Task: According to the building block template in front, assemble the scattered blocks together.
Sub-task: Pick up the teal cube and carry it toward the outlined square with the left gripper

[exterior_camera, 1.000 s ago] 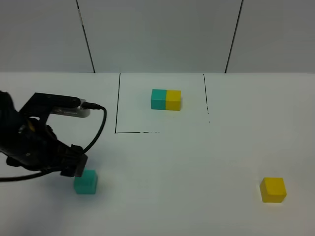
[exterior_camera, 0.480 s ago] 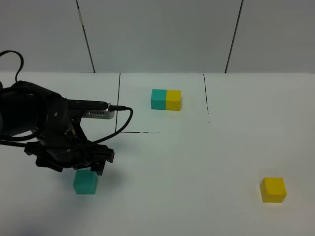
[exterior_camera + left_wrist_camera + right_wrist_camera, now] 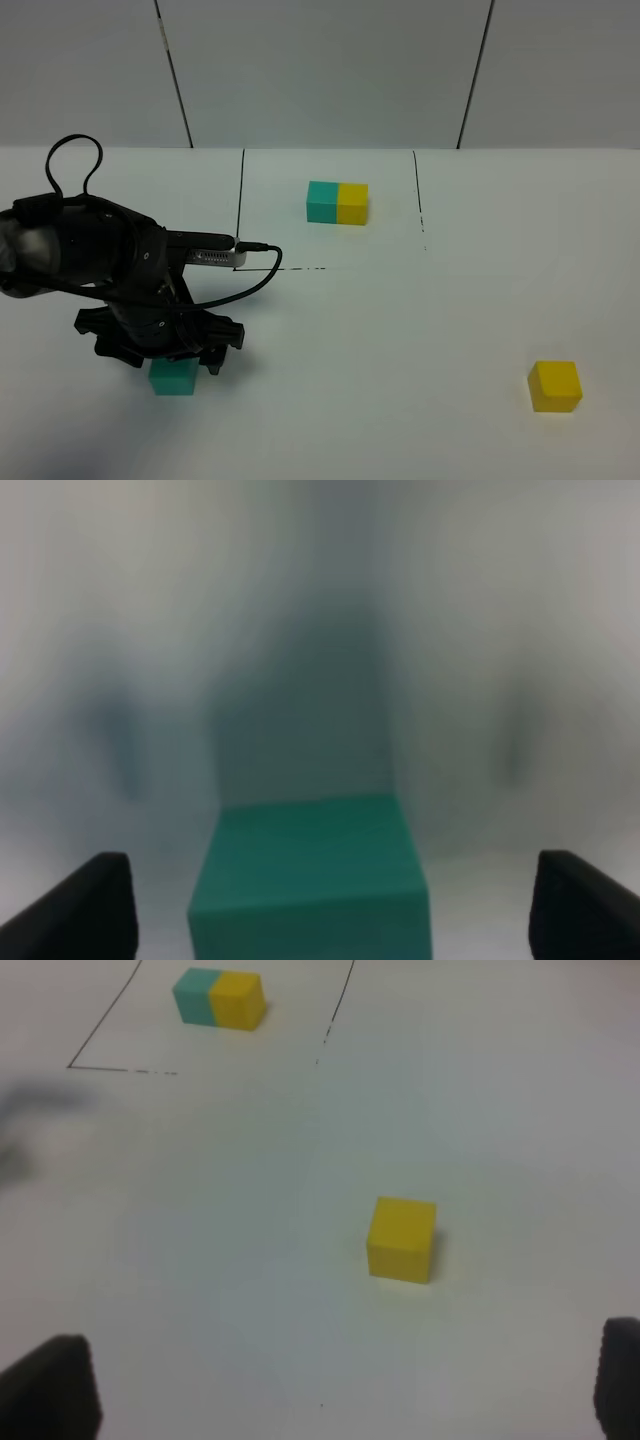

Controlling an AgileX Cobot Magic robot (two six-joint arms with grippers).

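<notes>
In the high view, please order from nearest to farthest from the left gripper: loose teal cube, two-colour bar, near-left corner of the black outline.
1. Teal cube, at the left gripper, between its open fingers.
2. Outline corner, farther back, slightly right.
3. Two-colour bar, farthest back, further right.

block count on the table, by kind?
teal cube, loose: 1
yellow cube, loose: 1
teal-yellow template bar: 1
Total: 3
</notes>
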